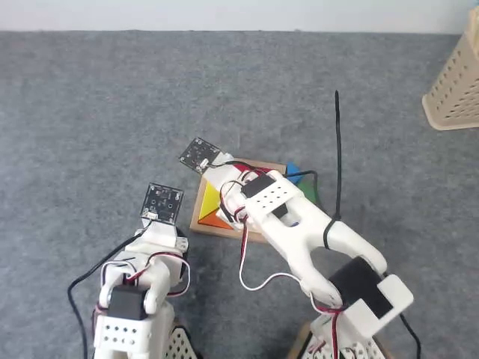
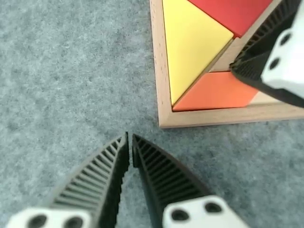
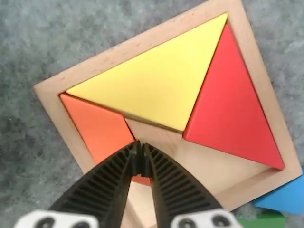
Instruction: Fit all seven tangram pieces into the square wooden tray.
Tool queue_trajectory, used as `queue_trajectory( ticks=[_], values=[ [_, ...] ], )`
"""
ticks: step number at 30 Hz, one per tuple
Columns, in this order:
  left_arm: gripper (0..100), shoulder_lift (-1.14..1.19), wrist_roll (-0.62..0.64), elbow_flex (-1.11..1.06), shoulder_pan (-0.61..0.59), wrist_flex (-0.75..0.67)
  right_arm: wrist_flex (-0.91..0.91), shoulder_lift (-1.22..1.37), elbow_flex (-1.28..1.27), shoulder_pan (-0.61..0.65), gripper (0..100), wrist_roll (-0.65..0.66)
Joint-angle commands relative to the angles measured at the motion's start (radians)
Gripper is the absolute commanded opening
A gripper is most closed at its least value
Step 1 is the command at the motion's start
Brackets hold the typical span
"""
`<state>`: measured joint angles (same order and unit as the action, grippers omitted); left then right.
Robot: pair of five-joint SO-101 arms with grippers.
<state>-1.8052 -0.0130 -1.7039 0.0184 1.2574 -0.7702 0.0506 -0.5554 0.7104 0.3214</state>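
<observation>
The square wooden tray [image 3: 50, 102] holds a large yellow triangle [image 3: 152, 85], a large red triangle [image 3: 232, 114] and an orange piece [image 3: 97, 128], with bare wood beside them. My right gripper [image 3: 139, 145] is shut above the tray, its tips at the orange piece's inner edge with nothing between them. A blue piece [image 3: 285, 194] and a green piece [image 3: 266, 221] lie on the carpet just outside the tray. My left gripper [image 2: 129, 137] is shut and empty over the carpet, close to the tray's corner [image 2: 164, 123] beside the orange piece [image 2: 213, 92].
Grey carpet covers the table. A beige perforated basket [image 1: 456, 82] stands at the far right. A black cable [image 1: 337, 149] runs past the tray's right side. The right arm's body [image 1: 299, 224] hides much of the tray in the high view.
</observation>
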Motion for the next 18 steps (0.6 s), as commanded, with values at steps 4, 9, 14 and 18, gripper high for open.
queue_trajectory(
  ticks=[4, 9, 14, 18],
  values=[
    [1, -0.020, 0.009, 0.019, -0.002, 0.006, -0.031, -0.140, 0.029, 0.004, 0.6, -0.011],
    [1, -0.020, 0.009, 0.019, -0.002, 0.006, -0.033, -0.157, 0.000, 0.002, 0.6, -0.009],
    [1, -0.020, 0.009, 0.019, -0.002, 0.006, -0.010, -0.030, 0.034, -0.004, 0.6, -0.003],
    [1, -0.020, 0.009, 0.019, -0.002, 0.006, -0.015, 0.061, 0.086, -0.012, 0.6, -0.003]
  ],
)
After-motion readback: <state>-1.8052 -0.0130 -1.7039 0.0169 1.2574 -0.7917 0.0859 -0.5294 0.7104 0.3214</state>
